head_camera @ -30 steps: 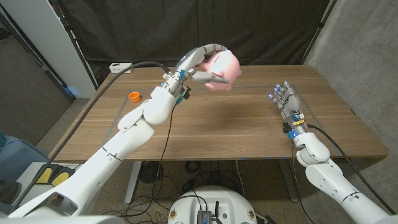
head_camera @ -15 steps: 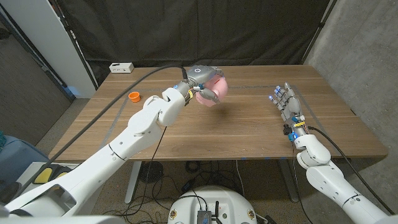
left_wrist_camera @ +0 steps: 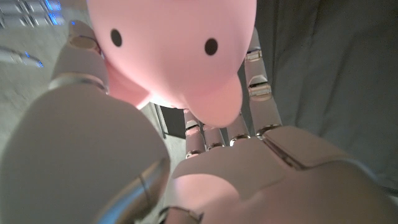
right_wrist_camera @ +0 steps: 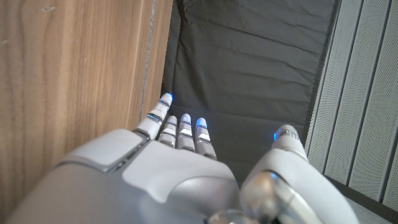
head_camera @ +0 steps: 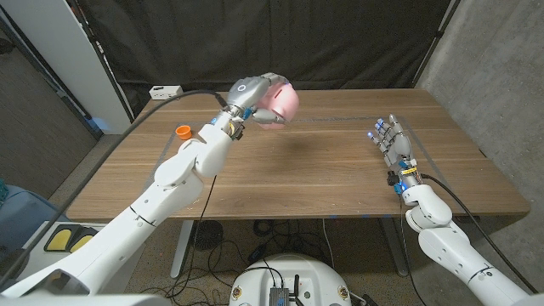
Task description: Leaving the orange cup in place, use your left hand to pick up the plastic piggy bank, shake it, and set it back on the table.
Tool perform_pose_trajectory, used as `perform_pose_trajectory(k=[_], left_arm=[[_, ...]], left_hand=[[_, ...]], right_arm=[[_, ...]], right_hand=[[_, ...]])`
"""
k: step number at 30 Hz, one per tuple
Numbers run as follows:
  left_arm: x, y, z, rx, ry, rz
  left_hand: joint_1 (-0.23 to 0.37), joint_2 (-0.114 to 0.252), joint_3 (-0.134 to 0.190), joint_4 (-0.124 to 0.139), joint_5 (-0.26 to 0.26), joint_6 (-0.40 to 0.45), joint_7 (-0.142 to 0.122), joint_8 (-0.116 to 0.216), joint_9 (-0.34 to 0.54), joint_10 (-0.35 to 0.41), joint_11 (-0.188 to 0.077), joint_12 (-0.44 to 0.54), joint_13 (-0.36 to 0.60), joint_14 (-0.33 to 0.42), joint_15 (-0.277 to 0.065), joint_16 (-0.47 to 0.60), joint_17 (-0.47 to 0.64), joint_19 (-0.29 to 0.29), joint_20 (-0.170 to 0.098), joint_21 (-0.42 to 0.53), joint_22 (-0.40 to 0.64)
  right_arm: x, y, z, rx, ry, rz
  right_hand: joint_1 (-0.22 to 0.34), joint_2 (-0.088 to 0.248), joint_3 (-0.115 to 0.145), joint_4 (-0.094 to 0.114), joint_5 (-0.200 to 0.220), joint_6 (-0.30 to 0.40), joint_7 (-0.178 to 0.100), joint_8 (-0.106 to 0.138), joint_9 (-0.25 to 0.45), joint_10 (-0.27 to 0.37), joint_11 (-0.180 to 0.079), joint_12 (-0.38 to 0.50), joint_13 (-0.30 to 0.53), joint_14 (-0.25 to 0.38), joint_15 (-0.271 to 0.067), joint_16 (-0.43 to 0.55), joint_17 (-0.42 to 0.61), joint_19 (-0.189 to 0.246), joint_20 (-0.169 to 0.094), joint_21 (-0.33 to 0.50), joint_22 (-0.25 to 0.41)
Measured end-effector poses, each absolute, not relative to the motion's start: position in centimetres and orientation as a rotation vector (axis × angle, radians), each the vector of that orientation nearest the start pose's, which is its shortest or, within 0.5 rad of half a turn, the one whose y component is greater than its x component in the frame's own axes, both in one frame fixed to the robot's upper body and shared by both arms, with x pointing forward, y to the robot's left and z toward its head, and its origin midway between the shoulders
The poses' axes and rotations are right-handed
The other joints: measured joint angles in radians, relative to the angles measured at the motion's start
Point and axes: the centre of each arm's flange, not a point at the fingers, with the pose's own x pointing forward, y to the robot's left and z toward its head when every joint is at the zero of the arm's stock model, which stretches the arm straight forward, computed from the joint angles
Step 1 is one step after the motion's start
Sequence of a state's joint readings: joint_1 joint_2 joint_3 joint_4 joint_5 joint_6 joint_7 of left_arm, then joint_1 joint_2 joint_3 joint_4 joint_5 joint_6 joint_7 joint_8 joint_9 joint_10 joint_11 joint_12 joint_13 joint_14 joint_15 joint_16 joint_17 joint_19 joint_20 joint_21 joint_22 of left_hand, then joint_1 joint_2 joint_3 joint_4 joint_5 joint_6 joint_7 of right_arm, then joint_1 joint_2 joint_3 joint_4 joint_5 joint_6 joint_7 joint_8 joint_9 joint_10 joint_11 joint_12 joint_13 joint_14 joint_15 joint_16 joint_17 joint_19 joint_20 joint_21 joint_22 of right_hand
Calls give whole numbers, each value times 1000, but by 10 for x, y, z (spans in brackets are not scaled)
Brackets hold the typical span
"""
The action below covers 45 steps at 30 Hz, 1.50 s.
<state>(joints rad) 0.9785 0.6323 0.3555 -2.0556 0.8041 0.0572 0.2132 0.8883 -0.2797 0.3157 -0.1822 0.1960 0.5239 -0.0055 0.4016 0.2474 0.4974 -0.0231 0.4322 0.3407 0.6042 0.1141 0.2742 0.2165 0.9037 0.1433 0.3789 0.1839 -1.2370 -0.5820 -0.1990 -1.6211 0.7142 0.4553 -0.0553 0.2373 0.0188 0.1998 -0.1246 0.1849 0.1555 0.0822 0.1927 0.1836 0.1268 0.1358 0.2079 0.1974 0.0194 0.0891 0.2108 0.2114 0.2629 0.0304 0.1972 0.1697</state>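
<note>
the left hand [head_camera: 248, 90] has its fingers [left_wrist_camera: 258, 74] clamped round the pink piggy bank [head_camera: 277, 104], up above the worktop [head_camera: 323, 170]. the orange cup [head_camera: 184, 132] sits near the worktop's left edge. the right hand [head_camera: 393, 143] waits with fingers apart.

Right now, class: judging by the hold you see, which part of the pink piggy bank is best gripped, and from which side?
Grip the round body. The left hand wraps the piggy bank from its head end, fingers along its flanks, face towards the palm, probably because the smooth bulge fills the palm.
</note>
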Motion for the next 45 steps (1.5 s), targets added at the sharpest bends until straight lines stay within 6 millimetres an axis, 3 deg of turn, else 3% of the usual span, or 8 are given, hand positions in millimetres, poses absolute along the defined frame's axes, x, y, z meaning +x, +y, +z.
perform_pose_trajectory(k=[4,7,11,20,25,29,32,45], left_arm=[[476,197,87,1051,-1212,244],[482,218,82,1053,-1170,284],[470,250,77,755,-1211,225],[475,307,43,500,-1151,228],[467,339,27,175,-1185,191],[480,350,5,132,-1129,240],[474,375,-7,-169,-1177,220],[497,408,-57,-614,-1115,287]], left_hand=[[0,0,0,0,0,0,0,0,0,2,2,0,0,0,0,0,0,0,0,2,0],[-2,1,0,0,0,0,0,0,0,2,2,0,0,0,0,0,0,0,0,8,0],[-8,8,0,0,0,0,0,0,0,3,3,0,0,0,0,0,0,0,0,8,0],[-13,13,0,0,-3,0,0,-8,0,3,3,0,0,0,0,0,-1,0,0,9,0],[-13,13,0,0,-4,0,0,-9,0,3,3,-1,0,0,0,0,-1,0,0,9,0],[-13,13,0,0,-5,0,0,-15,1,3,3,-8,0,0,0,-1,-1,0,0,9,0],[-13,13,0,0,-5,13,2,-18,1,3,3,-9,0,0,0,-5,-2,0,0,9,0],[-13,13,0,0,2,13,2,-24,1,4,3,-15,0,2,2,-7,-6,-1,-1,8,0]], right_arm=[[558,-326,-86,170,-695,137],[558,-325,-87,170,-690,141],[563,-323,-84,165,-685,151],[568,-320,-83,160,-673,167],[571,-318,-82,158,-670,173],[571,-318,-82,157,-666,174],[572,-318,-81,153,-666,175],[571,-318,-80,145,-663,176]], right_hand=[[0,0,0,0,0,0,0,0,0,0,0,0,0,0,0,0,0,4,-4,0,0],[0,0,0,0,0,0,0,0,0,0,0,0,0,0,0,0,0,4,-4,0,0],[0,0,0,0,0,0,0,0,0,0,0,0,0,0,0,0,0,4,-4,0,0],[0,0,0,0,0,0,0,0,0,0,0,0,0,0,0,0,0,4,-4,0,0],[0,0,0,0,0,0,0,0,0,0,0,0,0,0,0,0,0,4,-4,0,0],[0,0,0,0,0,-4,4,0,0,0,0,0,0,0,0,0,0,3,-4,0,0],[0,0,0,0,0,-4,4,0,0,0,0,0,0,0,0,0,0,3,-4,0,0],[0,0,0,0,0,-4,4,0,0,0,0,0,0,0,0,0,0,3,-4,0,0]])
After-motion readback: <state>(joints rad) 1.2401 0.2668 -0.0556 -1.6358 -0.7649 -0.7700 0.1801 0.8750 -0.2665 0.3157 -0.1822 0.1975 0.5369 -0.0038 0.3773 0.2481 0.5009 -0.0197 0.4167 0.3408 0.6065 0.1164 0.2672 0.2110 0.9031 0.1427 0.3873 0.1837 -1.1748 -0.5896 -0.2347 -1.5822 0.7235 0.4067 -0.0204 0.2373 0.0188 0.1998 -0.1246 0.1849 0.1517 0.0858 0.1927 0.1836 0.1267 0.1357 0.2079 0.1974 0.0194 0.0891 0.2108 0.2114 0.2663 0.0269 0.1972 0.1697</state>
